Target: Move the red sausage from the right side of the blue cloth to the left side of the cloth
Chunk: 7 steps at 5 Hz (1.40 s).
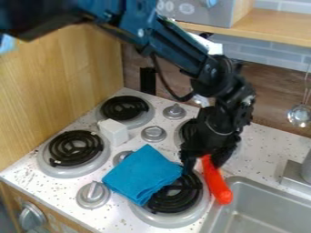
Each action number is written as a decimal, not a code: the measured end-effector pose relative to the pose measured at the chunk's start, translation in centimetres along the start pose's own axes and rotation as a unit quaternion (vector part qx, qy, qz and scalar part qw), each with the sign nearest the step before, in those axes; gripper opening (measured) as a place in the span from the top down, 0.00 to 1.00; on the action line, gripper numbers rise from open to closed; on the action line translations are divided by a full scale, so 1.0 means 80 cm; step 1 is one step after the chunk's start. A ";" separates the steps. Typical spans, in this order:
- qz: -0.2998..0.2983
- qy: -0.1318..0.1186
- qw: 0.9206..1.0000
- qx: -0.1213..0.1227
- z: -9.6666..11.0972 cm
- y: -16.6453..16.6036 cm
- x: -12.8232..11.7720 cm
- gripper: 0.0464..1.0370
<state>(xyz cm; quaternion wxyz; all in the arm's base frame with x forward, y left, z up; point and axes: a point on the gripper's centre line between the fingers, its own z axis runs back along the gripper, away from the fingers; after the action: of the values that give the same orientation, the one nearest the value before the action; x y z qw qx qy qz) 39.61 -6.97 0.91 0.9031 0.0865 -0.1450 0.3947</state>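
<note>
One slanting arm (176, 45), end effector (205, 167) pointing down — touching red object (217, 183)

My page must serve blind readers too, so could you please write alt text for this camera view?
A black gripper holds a long orange-red object where a stovetop meets a sink. Beside it, a folded blue cloth partly covers the front right burner; a white block sits beside the back left burner.

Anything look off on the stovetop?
Blue cloth partly covers the burner beside the sink: odd spot for fabric. White block between two other burners also looks out of place. Orange object in the jaws looks intact.
</note>
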 end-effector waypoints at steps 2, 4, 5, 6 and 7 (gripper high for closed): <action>-0.003 -0.003 1.000 0.013 -0.008 -0.009 -0.003 0.09; -0.008 -0.008 1.000 0.028 -0.016 -0.005 -0.002 0.40; -0.009 -0.008 0.999 0.029 -0.016 -0.004 -0.003 0.45; -0.041 -0.013 0.999 0.020 -0.010 0.004 -0.003 0.46; -0.113 -0.011 0.993 -0.013 0.022 0.019 -0.002 0.47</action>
<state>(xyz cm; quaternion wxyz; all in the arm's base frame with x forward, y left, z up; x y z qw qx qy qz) 38.08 -6.55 2.61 0.9415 0.0954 -0.1491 0.2869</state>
